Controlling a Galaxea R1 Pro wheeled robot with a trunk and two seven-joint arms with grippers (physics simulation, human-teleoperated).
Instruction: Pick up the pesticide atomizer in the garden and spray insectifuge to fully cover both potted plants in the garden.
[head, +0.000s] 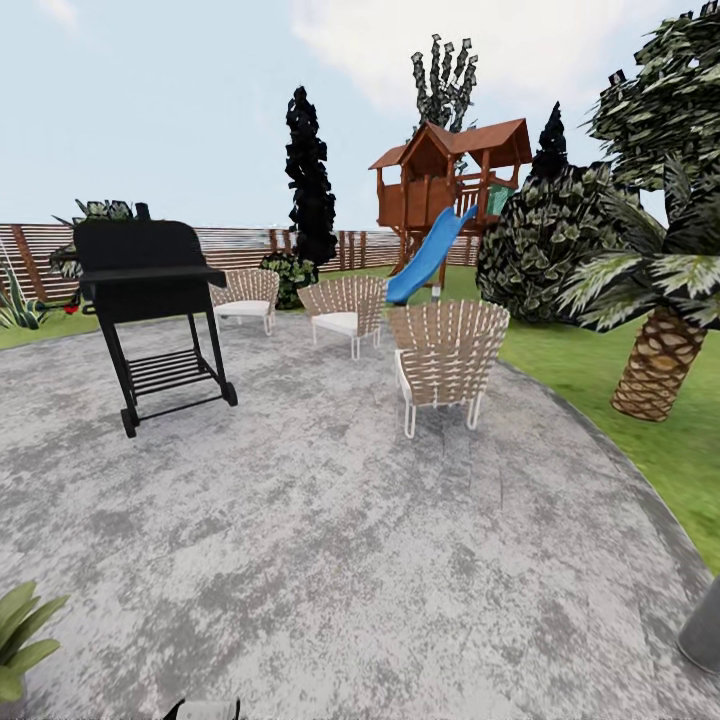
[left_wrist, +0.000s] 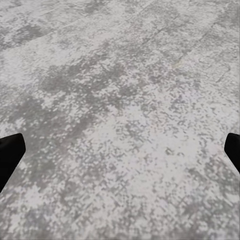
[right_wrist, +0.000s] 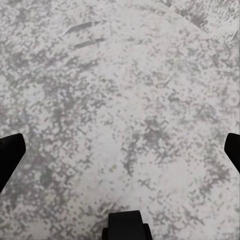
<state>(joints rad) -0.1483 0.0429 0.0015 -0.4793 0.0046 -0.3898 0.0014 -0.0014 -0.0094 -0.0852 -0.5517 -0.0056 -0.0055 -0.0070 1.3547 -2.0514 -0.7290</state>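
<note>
I am in the garden, on the round mottled grey patio (head: 330, 540), with lawn (head: 590, 370) to its right. Broad pointed green leaves of one potted plant (head: 18, 630) poke in at the head view's lower left edge; its pot is cut off. The pesticide atomizer is out of view. In the left wrist view my left gripper (left_wrist: 120, 157) hangs open over bare paving, its dark fingertips (left_wrist: 10, 155) far apart. My right gripper (right_wrist: 120, 157) is likewise open above the paving, with nothing between its fingers.
A black wheeled grill (head: 150, 300) stands at the left. Three woven chairs sit ahead, the nearest (head: 445, 360) on the right. A palm (head: 660, 350) and bushes line the right. A grey rounded object (head: 703, 625) is cut by the right edge. A slat fence (head: 30, 255) and a playhouse with a slide (head: 440, 220) are behind.
</note>
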